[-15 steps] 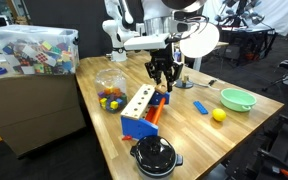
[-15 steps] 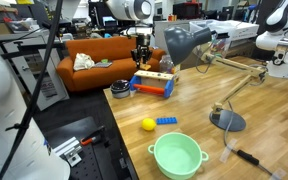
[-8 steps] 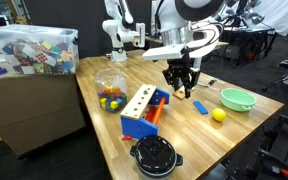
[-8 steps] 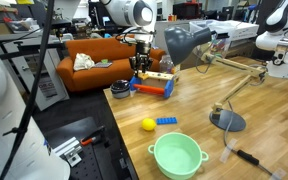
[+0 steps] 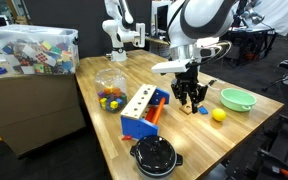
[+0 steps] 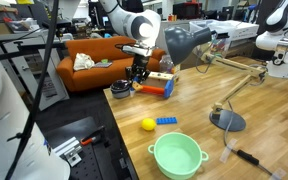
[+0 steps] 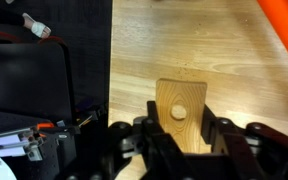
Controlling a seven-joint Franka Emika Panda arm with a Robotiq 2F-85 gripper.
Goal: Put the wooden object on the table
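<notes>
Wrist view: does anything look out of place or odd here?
Nothing looks spilled or damaged. One thing to watch: the block, held in the gripper, hangs above the table close to its edge, so released here it would probably land near the brink.

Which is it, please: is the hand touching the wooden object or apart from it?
Touching: the wrist view shows the hand pinching the wooden object between its fingers.

light butcher-block table, carrying blue-and-orange toy box, clear tub of coloured balls, black lidded pot; green bowl, yellow ball, blue brick, lamp base
</notes>
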